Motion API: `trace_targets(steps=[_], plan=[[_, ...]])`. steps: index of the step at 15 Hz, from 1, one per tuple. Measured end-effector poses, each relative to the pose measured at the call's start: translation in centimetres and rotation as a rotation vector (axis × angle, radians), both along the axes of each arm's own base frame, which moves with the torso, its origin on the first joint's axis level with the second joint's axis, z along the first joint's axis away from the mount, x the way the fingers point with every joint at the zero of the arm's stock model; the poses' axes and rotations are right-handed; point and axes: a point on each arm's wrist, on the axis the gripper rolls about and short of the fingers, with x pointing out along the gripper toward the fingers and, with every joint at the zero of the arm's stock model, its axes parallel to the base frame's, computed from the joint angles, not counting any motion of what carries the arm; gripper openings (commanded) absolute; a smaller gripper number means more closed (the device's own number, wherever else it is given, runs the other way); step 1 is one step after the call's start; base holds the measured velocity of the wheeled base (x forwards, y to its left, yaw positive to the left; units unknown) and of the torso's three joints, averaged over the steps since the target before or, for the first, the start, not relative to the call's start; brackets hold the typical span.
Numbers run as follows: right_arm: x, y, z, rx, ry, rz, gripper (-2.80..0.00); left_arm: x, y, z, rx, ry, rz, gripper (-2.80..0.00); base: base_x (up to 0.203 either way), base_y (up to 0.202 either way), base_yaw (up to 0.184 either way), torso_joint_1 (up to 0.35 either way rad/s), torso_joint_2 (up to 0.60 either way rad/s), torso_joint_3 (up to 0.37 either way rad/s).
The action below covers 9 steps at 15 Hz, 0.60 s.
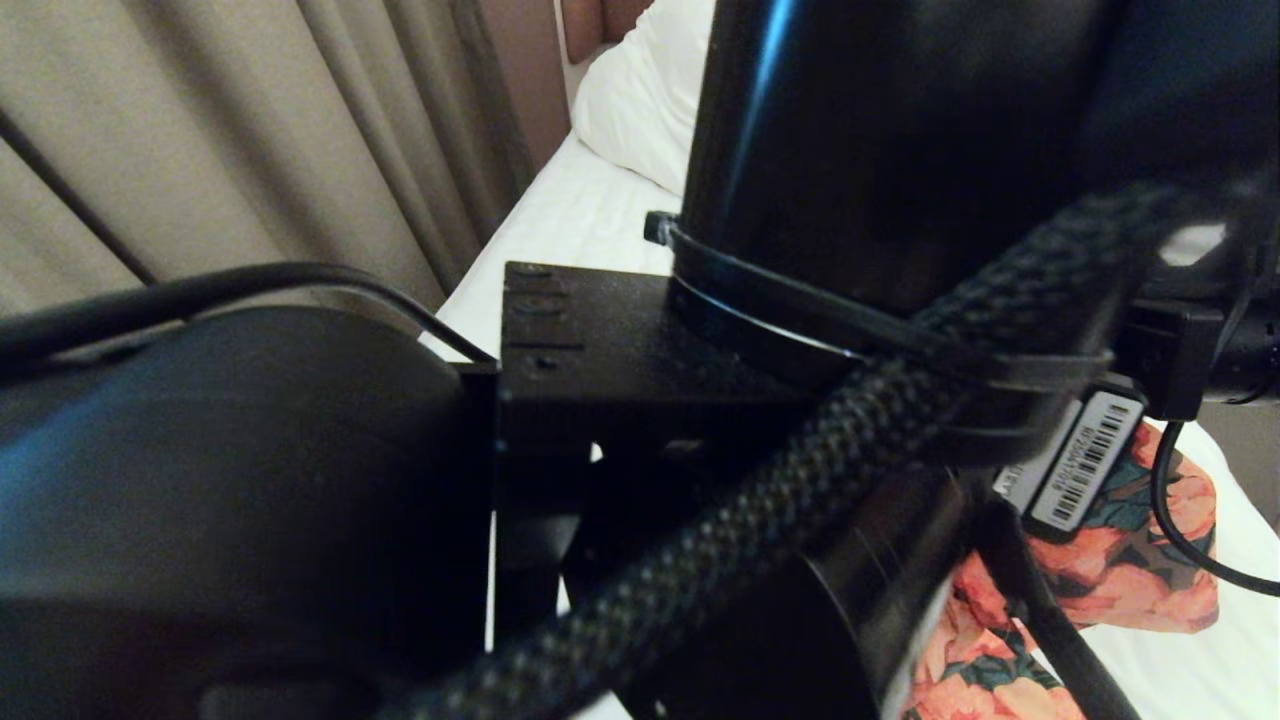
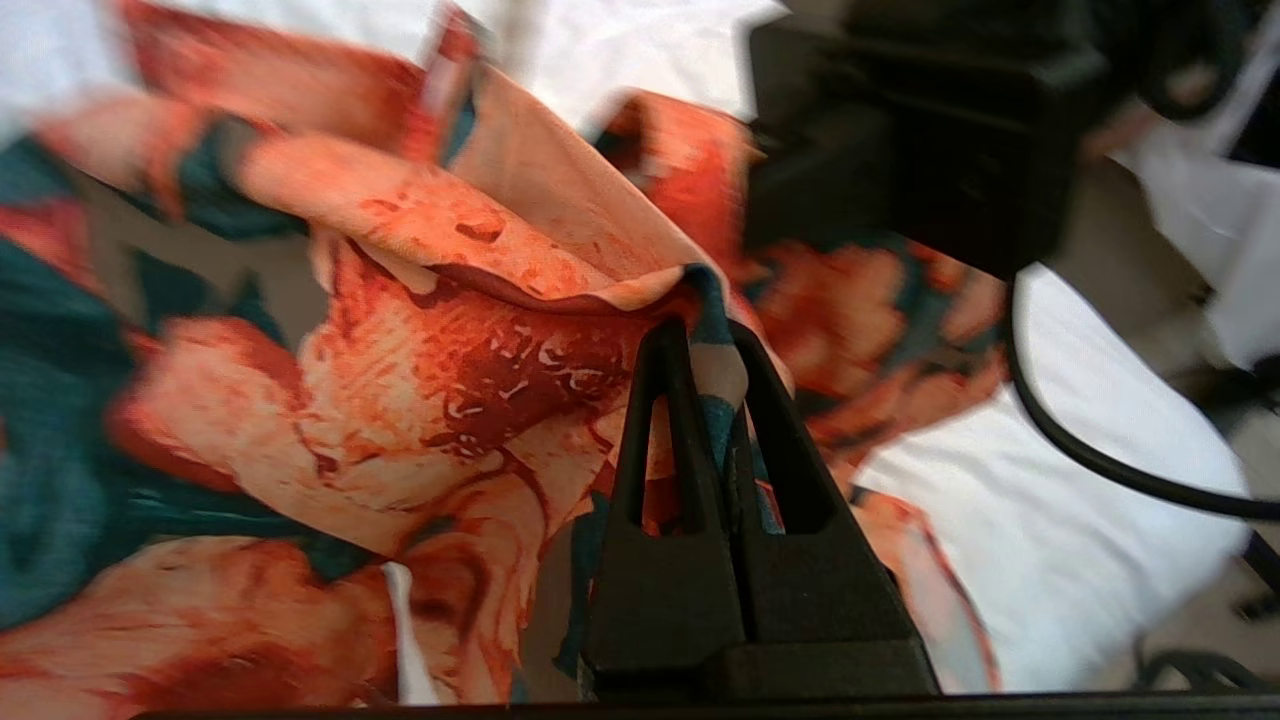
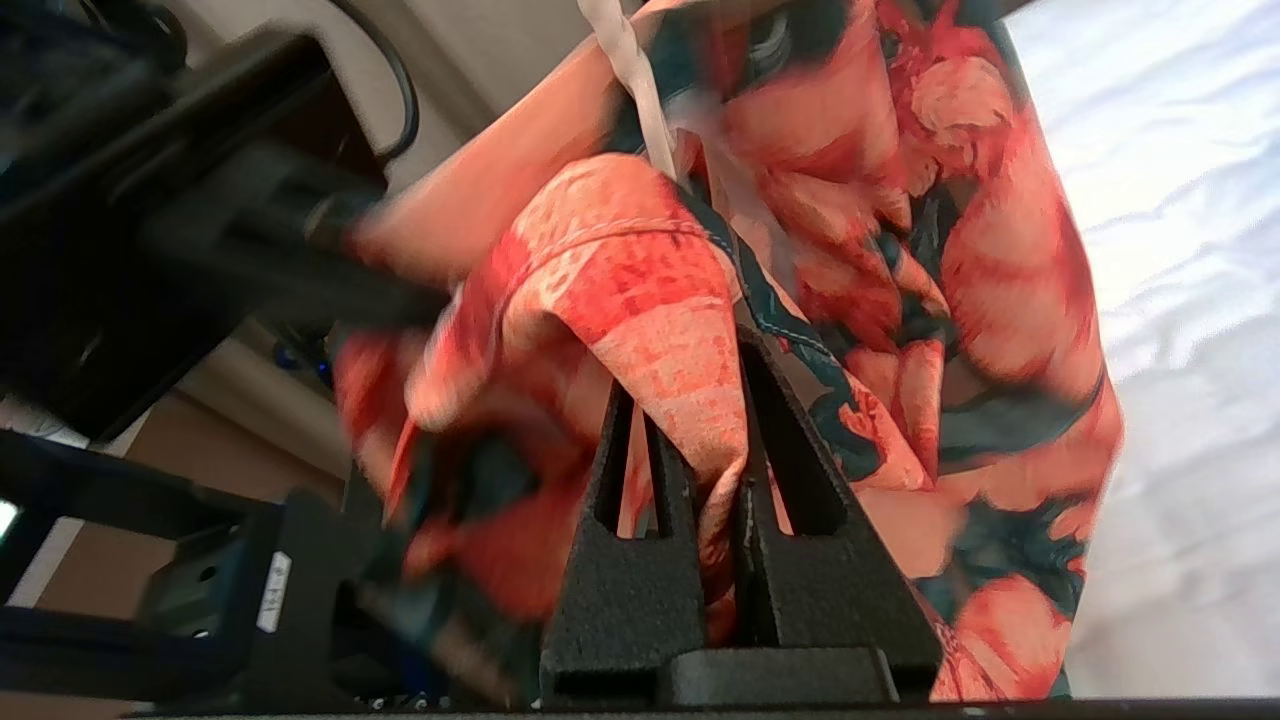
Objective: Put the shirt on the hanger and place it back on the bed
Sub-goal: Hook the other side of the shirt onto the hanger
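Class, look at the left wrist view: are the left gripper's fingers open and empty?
No: the left gripper is shut on a fold of the shirt.

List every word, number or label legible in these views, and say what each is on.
No text can be read.
White barcode sticker on the black arm hardware, head view: print too small to read.
White sticker on the black arm part, right wrist view: blurred, unreadable.

Bunched shirt [image 2: 420,330] and the right arm [image 2: 930,140] crowded the left gripper [image 2: 712,340]; bare bed [image 2: 1050,500] lay open beside.
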Motion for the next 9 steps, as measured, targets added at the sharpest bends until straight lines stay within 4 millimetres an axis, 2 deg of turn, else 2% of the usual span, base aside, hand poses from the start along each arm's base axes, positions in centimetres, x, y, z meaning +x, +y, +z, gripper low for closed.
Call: trace_targets(steps=[3, 9], plan=[[-0.9, 0.0, 0.0, 0.000, -0.004, 0.001, -2.80, -1.3, -1.3, -0.8, 0.029, -0.006, -0.049, -2.80, 0.000, 0.000, 0.000, 0.000, 0.00, 0.000], [-3.0, -0.3, -2.0, -0.018, 0.018, 0.005, -2.80, -2.6, -5.5, -2.2, 0.041, -0.005, -0.145, -2.80, 0.000, 0.000, 0.000, 0.000, 0.00, 0.000]])
